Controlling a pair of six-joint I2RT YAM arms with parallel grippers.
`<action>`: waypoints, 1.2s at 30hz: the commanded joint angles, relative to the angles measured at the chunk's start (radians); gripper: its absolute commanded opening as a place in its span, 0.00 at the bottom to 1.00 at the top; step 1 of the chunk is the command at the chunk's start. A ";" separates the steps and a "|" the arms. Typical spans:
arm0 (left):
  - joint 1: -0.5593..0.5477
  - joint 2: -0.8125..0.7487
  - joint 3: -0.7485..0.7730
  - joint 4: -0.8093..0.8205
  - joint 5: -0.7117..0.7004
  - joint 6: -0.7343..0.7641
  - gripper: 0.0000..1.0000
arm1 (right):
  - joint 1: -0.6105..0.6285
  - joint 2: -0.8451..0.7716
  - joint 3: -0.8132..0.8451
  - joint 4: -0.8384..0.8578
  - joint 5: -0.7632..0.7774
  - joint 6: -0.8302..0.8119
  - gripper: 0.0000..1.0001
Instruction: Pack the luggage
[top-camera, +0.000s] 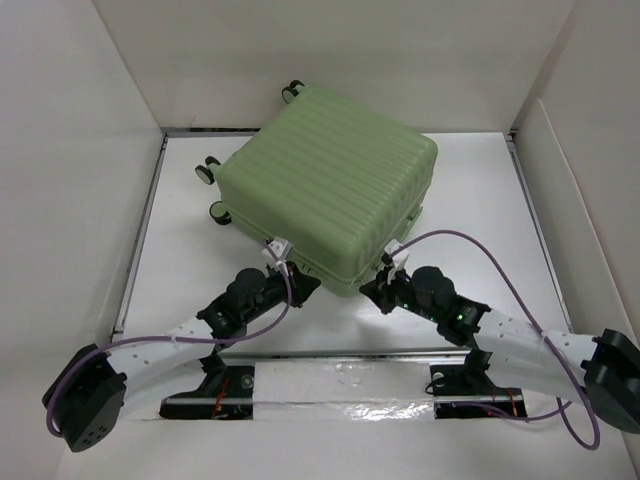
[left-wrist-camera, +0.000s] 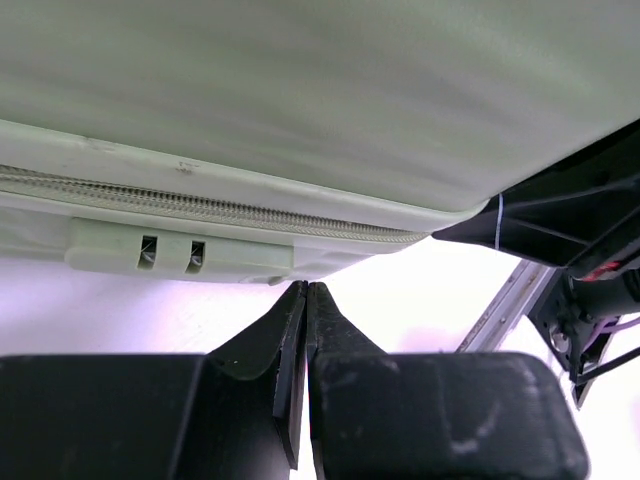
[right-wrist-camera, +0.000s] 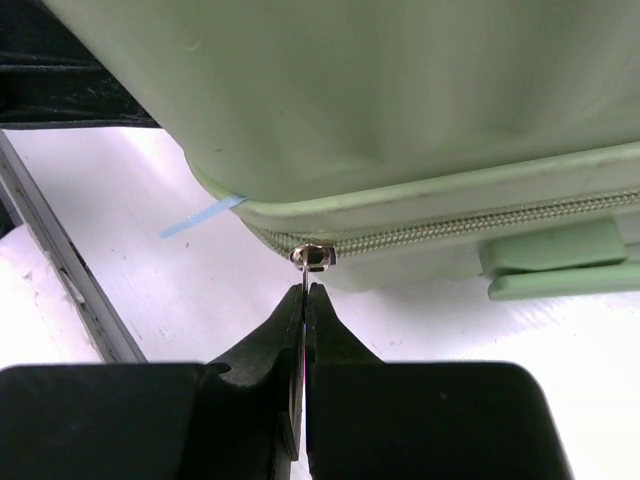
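The luggage (top-camera: 330, 180) is a light green ribbed suitcase lying flat and closed in the middle of the table, its near corner pointing at the arms. In the right wrist view its zipper runs along the seam (right-wrist-camera: 470, 225), ending at a metal zipper pull (right-wrist-camera: 313, 257) by the corner. My right gripper (right-wrist-camera: 306, 288) (top-camera: 372, 290) is shut on the pull's tab. My left gripper (left-wrist-camera: 306, 285) (top-camera: 304, 284) is shut with nothing between its fingers, its tips just under the suitcase's lower edge (left-wrist-camera: 300, 80), beside a moulded green block (left-wrist-camera: 180, 250) below the zipper.
Black spinner wheels (top-camera: 207, 172) stick out at the suitcase's far left side. A thin light blue strip (right-wrist-camera: 205, 215) pokes out of the seam near the corner. White walls enclose the table; a metal rail (right-wrist-camera: 60, 260) runs along its near edge. The right arm (left-wrist-camera: 570, 230) shows in the left wrist view.
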 joint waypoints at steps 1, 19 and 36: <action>-0.008 0.039 0.001 0.062 0.010 0.005 0.00 | 0.047 -0.028 0.078 0.004 0.007 -0.009 0.00; -0.017 0.411 0.201 0.407 -0.039 -0.031 0.00 | 0.431 0.286 0.348 0.100 0.381 0.045 0.00; 0.386 -0.209 0.228 -0.132 -0.304 -0.359 0.85 | 0.332 0.448 0.236 0.493 0.435 0.103 0.00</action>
